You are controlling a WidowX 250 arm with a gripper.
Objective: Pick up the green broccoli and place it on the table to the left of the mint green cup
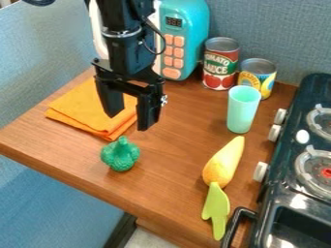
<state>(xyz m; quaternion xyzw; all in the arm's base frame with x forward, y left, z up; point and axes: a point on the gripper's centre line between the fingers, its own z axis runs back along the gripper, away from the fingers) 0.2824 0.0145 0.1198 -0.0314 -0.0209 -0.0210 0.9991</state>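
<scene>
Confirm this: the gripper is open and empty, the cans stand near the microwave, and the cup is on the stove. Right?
Not quite: the camera view shows the cup on the table, beside the stove. The gripper is open and empty, and the cans stand near the microwave, as you say.

At the back of the wooden tabletop [174, 160], I see a turquoise toy microwave [188, 29], then a tomato sauce can [220, 68] and a second, shorter can [258, 72]. A mint-green cup [242, 109] stands upright in front of them. Nearer me, a yellow tapered toy vegetable [223, 162] meets a lime-green toy utensil [217, 206], left of the black toy stove [294, 126].
</scene>
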